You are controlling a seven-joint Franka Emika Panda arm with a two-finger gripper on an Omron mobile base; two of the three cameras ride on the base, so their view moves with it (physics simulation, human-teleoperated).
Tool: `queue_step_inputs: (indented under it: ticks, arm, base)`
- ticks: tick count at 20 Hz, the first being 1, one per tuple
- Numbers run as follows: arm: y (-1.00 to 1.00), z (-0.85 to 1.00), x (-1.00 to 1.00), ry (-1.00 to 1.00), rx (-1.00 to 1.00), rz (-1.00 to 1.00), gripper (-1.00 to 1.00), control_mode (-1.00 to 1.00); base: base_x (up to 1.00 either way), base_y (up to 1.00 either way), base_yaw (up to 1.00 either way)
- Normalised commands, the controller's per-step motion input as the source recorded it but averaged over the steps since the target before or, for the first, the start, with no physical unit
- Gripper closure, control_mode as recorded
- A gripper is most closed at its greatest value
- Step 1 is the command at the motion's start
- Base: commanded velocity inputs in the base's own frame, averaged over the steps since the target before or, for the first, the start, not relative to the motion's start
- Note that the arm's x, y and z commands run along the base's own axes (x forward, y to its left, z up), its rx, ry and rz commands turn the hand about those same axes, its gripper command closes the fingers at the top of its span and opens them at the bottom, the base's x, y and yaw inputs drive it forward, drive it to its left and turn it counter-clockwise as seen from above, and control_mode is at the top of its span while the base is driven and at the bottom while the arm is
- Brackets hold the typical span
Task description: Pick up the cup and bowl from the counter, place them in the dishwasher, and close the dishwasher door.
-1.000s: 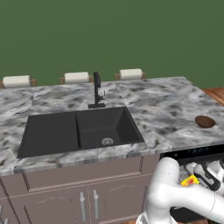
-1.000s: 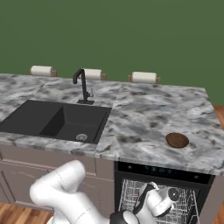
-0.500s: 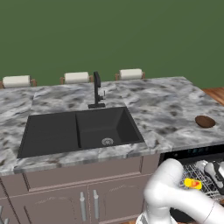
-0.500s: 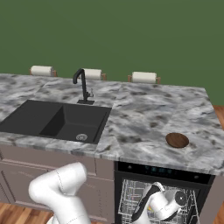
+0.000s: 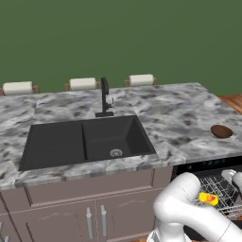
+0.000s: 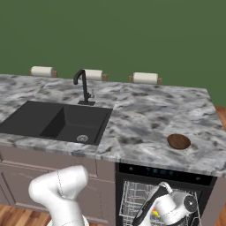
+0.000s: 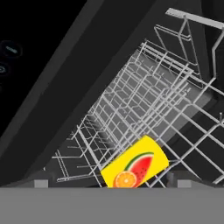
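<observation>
Tabletop [image 5: 179, 118]: your marble worktop with the black sink on the left; it carries the bowl near its right end.
Dishwasher [image 6: 165, 194]: below the right end of the tabletop, standing open with its white rack [image 7: 144, 96] pulled into reach.
Bowl [image 6: 178, 141]: dark brown, alone on the tabletop, well apart from the sink; not yet loaded.
Cup [image 7: 135, 165]: yellow with a fruit print, lying on its side on the rack wires.
Claw [image 7: 109, 183]: released, fingers spread wide either side of the cup, gripping nothing.
Step in hand: you draw the claw straight back out along its own line, clear of the wires, before you swing up toward the bowl.
</observation>
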Motion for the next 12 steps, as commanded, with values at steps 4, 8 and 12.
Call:
queue_step_inputs:
  ticks: [4,8,12]
  arm:
    - [-0.26,0.64,-0.25,-0.05,0.00,0.00,-1.00,-1.00]
    - [-0.29,0.67,-0.28,-0.05,0.00,0.00,-1.00,-1.00]
    - [-0.27,0.64,-0.16,-0.04,0.01,0.00,-1.00,-1.00]
  base:
    - [0.00,0.00,0.00]
    - [0.00,0.00,0.00]
    - [0.00,0.00,0.00]
